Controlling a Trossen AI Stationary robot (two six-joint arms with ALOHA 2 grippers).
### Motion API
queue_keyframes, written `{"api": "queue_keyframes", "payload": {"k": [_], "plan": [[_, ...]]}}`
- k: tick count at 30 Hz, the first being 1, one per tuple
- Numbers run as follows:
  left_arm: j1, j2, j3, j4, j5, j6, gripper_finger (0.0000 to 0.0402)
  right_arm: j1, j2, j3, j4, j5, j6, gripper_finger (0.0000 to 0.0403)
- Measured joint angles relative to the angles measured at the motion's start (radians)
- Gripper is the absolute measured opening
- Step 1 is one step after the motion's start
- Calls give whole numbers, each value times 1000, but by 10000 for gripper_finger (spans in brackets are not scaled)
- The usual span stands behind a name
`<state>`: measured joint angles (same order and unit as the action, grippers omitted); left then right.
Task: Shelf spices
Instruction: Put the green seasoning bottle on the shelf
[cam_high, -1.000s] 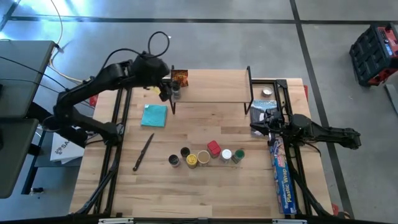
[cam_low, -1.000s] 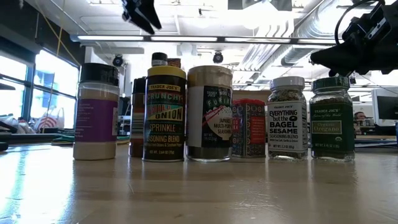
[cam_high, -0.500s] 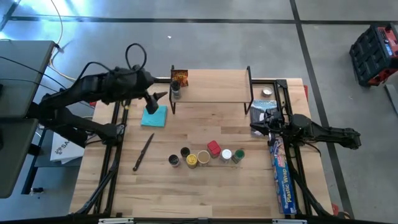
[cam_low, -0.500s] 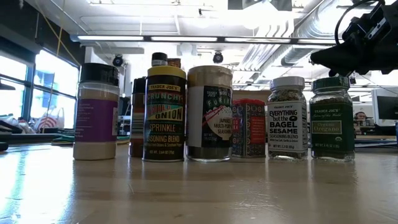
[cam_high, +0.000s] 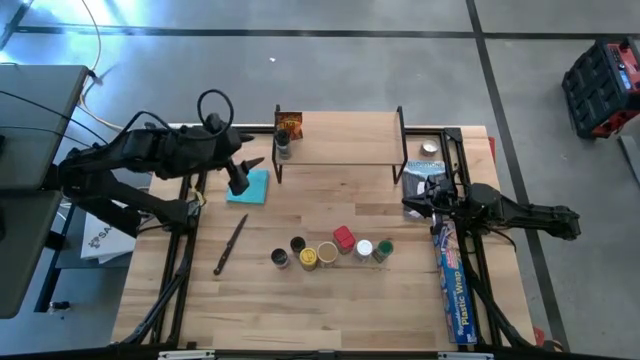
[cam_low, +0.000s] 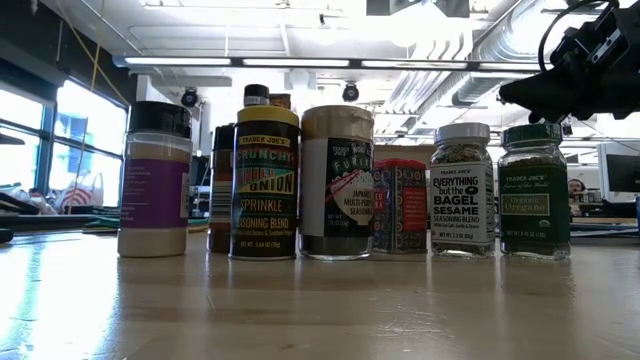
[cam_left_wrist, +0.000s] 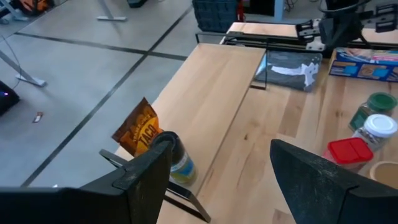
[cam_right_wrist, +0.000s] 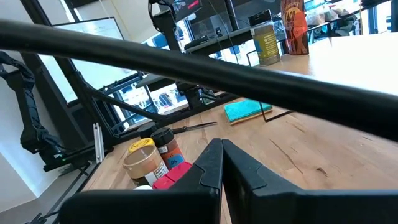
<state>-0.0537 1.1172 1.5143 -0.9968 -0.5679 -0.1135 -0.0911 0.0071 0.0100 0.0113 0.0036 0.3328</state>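
Note:
The shelf (cam_high: 340, 138) stands at the table's far side. At its left end a small jar (cam_high: 283, 146) stands upright beside the orange-brown packet (cam_high: 290, 124); both also show in the left wrist view, jar (cam_left_wrist: 181, 167) and packet (cam_left_wrist: 139, 132). Several more spice jars stand in a row (cam_high: 330, 250) on the table's middle, seen close in the low view (cam_low: 335, 180). My left gripper (cam_high: 249, 172) is open, left of the shelf's end, over the teal cloth (cam_high: 250, 190), holding nothing. My right gripper (cam_high: 410, 206) is shut and waits by the shelf's right end.
A dark knife (cam_high: 230, 245) lies near the table's left side. The long blue wrap box (cam_high: 450, 280) lies along the right edge. A grey bag (cam_high: 425, 176) and a small round tin (cam_high: 430, 149) sit right of the shelf. Bare wood shows in front of the jar row.
My left gripper has drawn back from the jar at the shelf's left end, moving toward the table's left edge and a little nearer, and now hangs over the teal cloth. It has left the low view. The jar stays standing on the shelf.

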Motion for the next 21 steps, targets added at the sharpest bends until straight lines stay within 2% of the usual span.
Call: {"api": "queue_keyframes", "payload": {"k": [7, 21], "plan": [[-22, 0, 0, -3, -45, -8, 266, 0, 0, 0, 0, 0, 0, 0], [-22, 0, 0, -10, -46, -7, 266, 0, 0, 0, 0, 0, 0, 0]]}}
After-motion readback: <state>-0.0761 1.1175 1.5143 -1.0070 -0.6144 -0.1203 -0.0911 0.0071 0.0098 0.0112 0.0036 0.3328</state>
